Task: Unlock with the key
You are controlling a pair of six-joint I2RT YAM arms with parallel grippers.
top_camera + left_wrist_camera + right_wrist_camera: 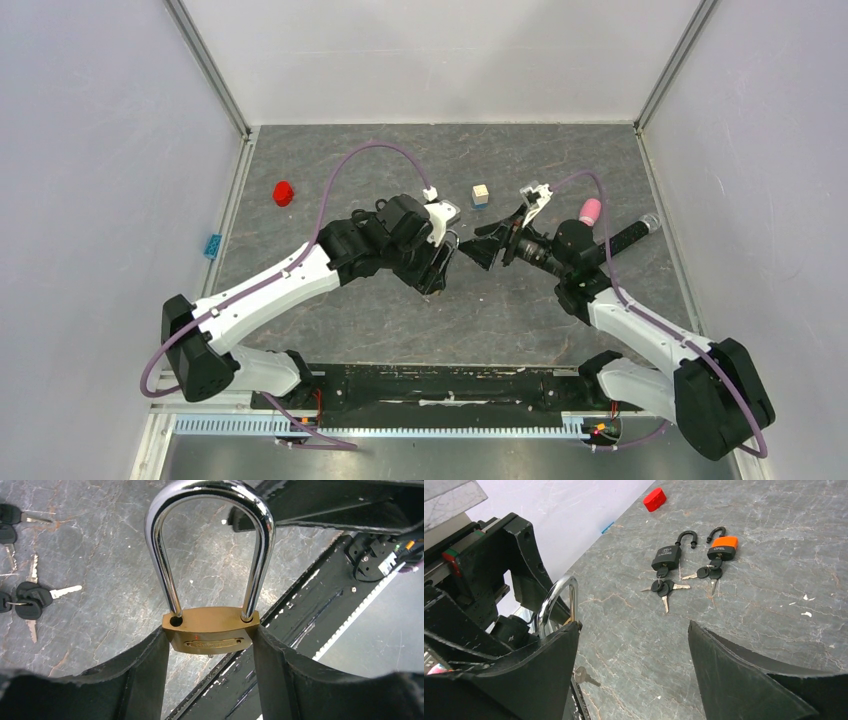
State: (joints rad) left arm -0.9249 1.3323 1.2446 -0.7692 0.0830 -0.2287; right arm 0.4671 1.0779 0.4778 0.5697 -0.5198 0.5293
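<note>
Going across the top view: a red block [284,193] sits on its own at the upper left of the surface [470,320]. In the middle of the frame the left pincer [440,265] and right pincer [478,250] are nose to nose.

In the left wrist view, the left pincer is clenched on the brass padlock [212,630]. The body is squeezed between both fingers and the chrome shackle [210,495] arches toward the top of the frame. I honestly can't tell whether the shackle's left leg is seated or popped. Some loose keys [32,597] lie on the surface at the left edge.

In the right wrist view, that shackle pokes up at the left of the frame behind the near finger. The right pincer is released, fingers spread wide with nothing between them. In the upper middle, a black padlock [666,556] and an orange padlock [723,547] lie flat with keys by them. A small key [585,676] shows at the bottom, just beside the left finger. I can't tell if it's stuck in the brass lock or lying on the surface.

My read is that the lock is held out ready and the shackle-gripping step comes next. That needs the right pincer to close on the shackle and move it while the left one braces the body. A smooth, curved shackle looks easy to fumble.
</note>
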